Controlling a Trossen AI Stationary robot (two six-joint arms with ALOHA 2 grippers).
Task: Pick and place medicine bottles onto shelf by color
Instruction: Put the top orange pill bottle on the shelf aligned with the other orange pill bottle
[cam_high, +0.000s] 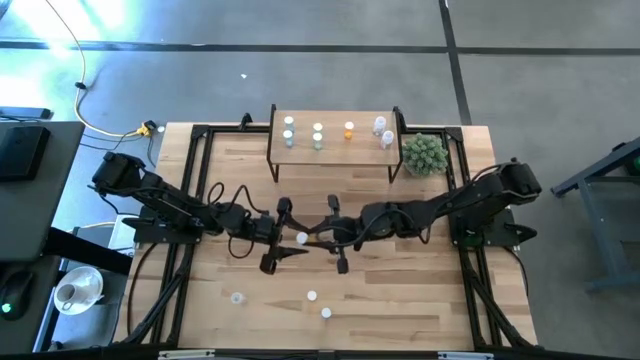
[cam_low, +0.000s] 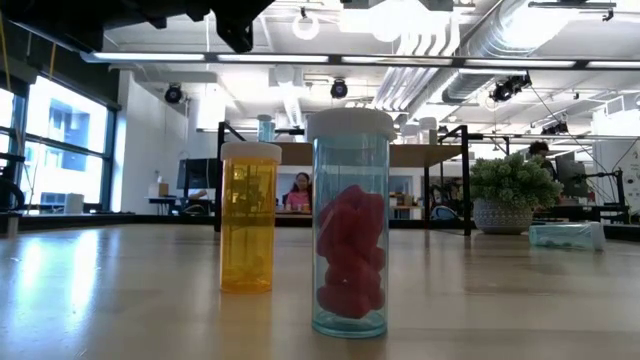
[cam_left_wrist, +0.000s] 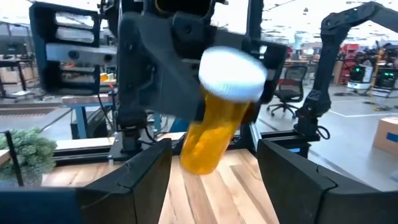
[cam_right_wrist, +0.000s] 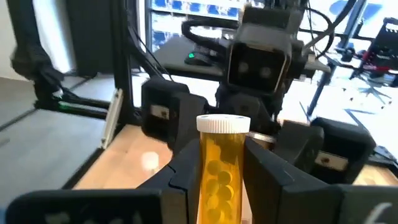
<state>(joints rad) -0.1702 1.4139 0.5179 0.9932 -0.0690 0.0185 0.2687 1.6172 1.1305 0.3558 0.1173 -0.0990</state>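
Bright overhead lighting; window glare (left); wrist views blurred.

No text, label, brand, number or sign can be read in any view.

floor: grey concrete | windows: bright, left | ceiling ducts: exposed

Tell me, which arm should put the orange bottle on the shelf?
Left, probably. The right gripper holds the orange bottle upright between its fingers. The left gripper is open, with its fingers clear of the bottle. The shelf stands beyond both arms.
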